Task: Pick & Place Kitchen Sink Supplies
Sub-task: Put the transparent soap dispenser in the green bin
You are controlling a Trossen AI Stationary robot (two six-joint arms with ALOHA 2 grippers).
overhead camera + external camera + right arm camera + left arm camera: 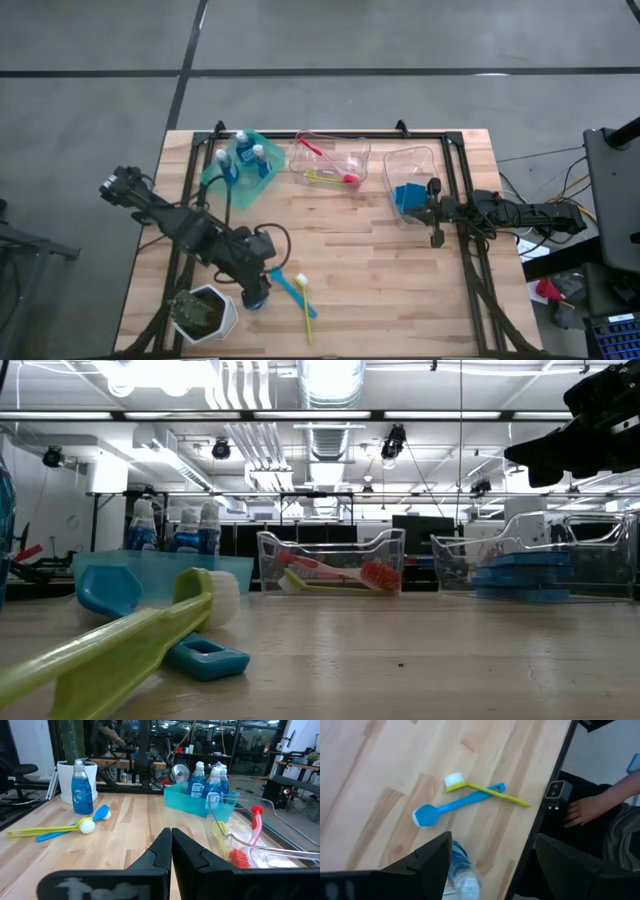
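Standing below the spread-apart left gripper (485, 865) fingers, a bottle (462, 872), ungrasped.

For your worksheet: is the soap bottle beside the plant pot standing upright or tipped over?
Upright. In the right wrist view the bottle stands on its base, white cap on top, in front of the white pot.

Bottles (82, 790): we count four
Brushes (290, 283): we count four
Bins (330, 545): we count three
Plant pot (67, 777): we count one
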